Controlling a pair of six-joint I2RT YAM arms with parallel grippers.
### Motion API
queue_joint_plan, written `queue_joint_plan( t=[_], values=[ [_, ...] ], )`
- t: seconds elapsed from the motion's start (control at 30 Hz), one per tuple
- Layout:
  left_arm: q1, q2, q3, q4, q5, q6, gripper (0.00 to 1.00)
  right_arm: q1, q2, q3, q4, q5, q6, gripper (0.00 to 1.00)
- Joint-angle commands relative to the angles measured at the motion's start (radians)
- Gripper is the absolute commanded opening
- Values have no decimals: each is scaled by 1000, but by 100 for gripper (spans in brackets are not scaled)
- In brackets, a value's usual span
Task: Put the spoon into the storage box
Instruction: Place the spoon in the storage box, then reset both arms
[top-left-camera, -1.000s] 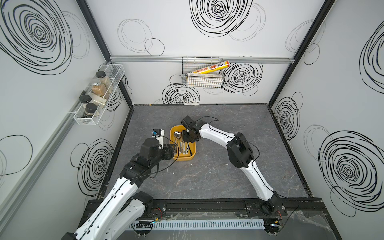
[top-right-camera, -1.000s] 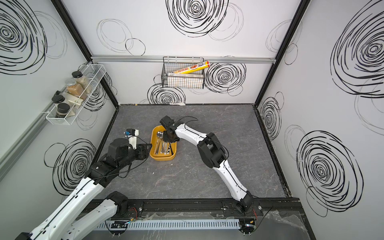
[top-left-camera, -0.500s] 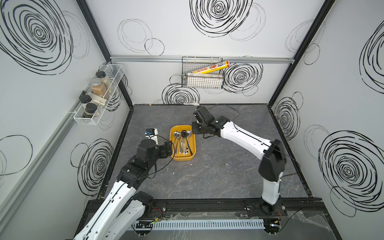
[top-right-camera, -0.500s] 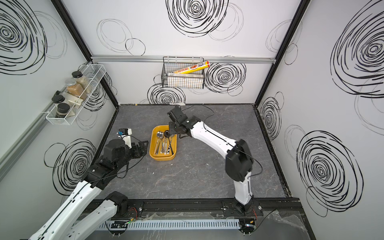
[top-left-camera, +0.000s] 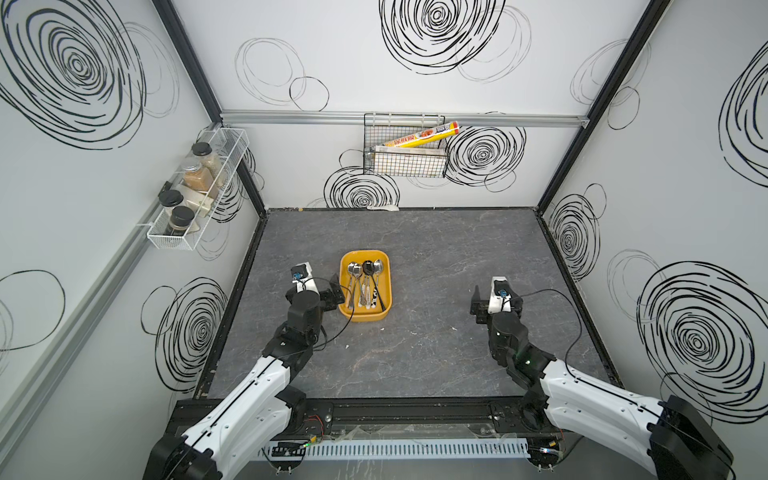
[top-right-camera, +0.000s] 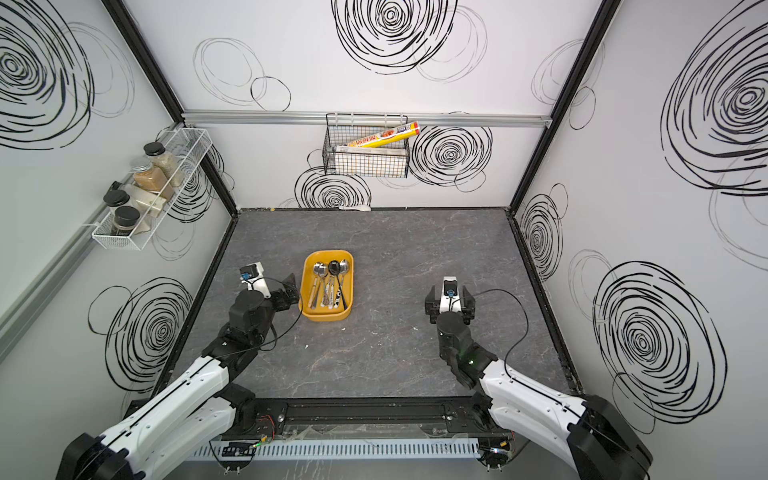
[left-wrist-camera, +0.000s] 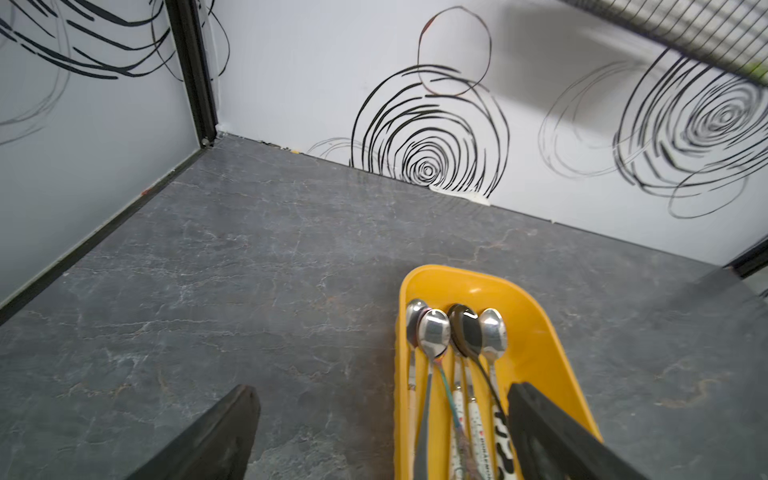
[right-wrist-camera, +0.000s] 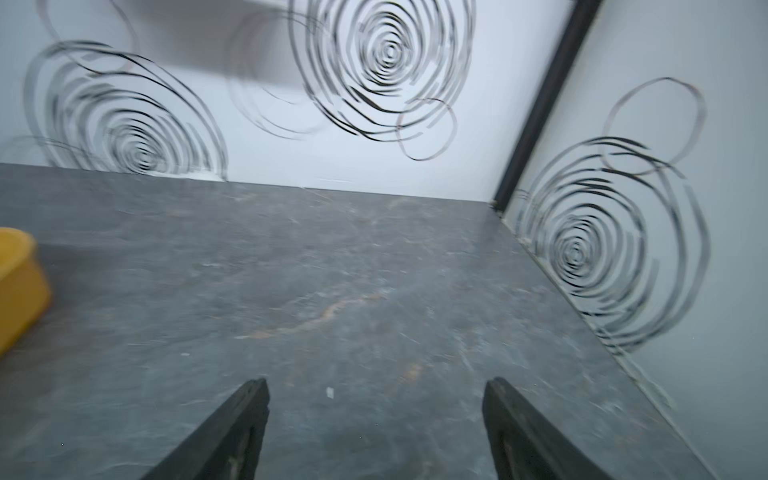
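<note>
Now right claw (right-wrist-camera: 376, 384) withdrawn from storage box (top-left-camera: 365, 322), spread and empty, left claw (left-wrist-camera: 380, 390) spread beside it, spoons (top-left-camera: 354, 269) inside.

The storage box (top-left-camera: 365, 318) is a shallow mustard-yellow tub with rounded corners. It sits flat on the bench, left of centre, long sides running front to back. Inside lie several spoons (top-left-camera: 354, 269) side by side, bowls toward the back edge, among them a black spoon (top-left-camera: 368, 267).
</note>
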Motion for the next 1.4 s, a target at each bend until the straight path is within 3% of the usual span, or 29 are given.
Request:
queue_joint_plan(
  t=[0.0,0.13,0.2,0.3,0.43,0.5,0.57,0.63,0.73,0.8,0.9,0.97,1.03,1.13,1.23,1.37],
  values=[
    [7,24,-60,311,-104,130,99,-101,-16,-34,201,65,-21,86],
    [34,78,-173,557,-106,220,100,-200,88,-34,330,-32,-89,87],
    [57,128,-148,546,-94,256,99,-263,181,-30,395,-66,-104,87],
    [132,243,-170,677,-35,251,99,-337,303,-35,455,-68,-6,89],
    [232,441,-245,1020,30,284,99,-381,492,-100,881,-114,-126,92],
    [268,478,-247,1101,117,305,99,-389,549,-72,911,-101,-173,92],
    [322,552,-229,1126,185,248,99,-427,608,-84,968,-140,-148,91],
    [350,651,-232,1249,236,234,99,-472,693,-124,1164,-208,-155,92],
    [355,695,-190,1197,311,254,99,-486,632,-94,996,-276,-125,89],
    [354,696,-150,1123,352,278,99,-539,609,-73,879,-404,-77,88],
    [357,704,-115,1065,353,272,99,-569,737,-57,1033,-450,-101,96],
    [369,710,-86,1008,364,263,99,-588,648,26,703,-497,-52,94],
    [373,708,-79,987,374,261,99,-635,704,3,854,-567,-47,92],
    [373,709,-81,990,376,262,99,-643,662,41,703,-579,-27,100],
    [376,708,-87,1000,382,260,99,-647,697,-4,857,-594,-42,100],
    [376,707,-88,1003,382,258,99,-648,666,14,769,-602,-38,100]
  ],
)
